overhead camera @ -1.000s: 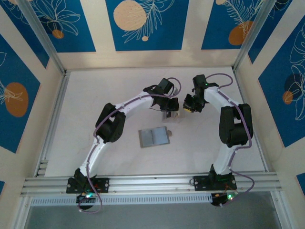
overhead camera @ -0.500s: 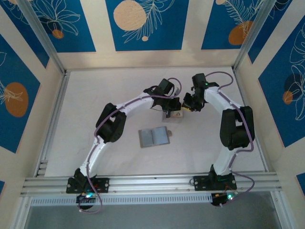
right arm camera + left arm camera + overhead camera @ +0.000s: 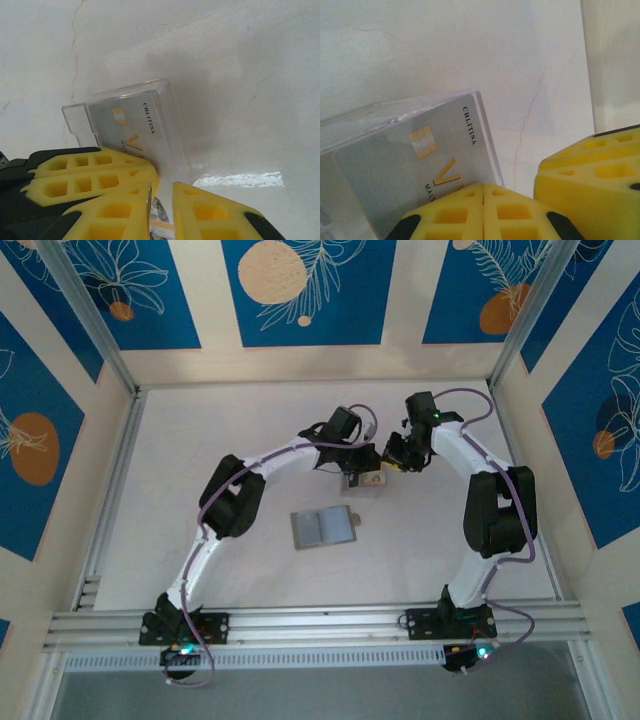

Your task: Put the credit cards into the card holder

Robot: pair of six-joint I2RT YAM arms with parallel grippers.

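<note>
No card appears loaded: the card holder lies open, apart from both grippers. Your left gripper, pads pressed together, and right gripper, narrowly parted around something unclear, meet at the silver credit card inside its clear case.

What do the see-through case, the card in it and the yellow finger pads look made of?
The case looks like clear hard plastic: glossy, see-through, with bright crisp edges. The card seems plastic with a satin silver face, a gold, metal-looking chip and printed letters. The finger pads look like matte yellow foam or soft rubber, moulded with square pockets; which one is unclear.
</note>
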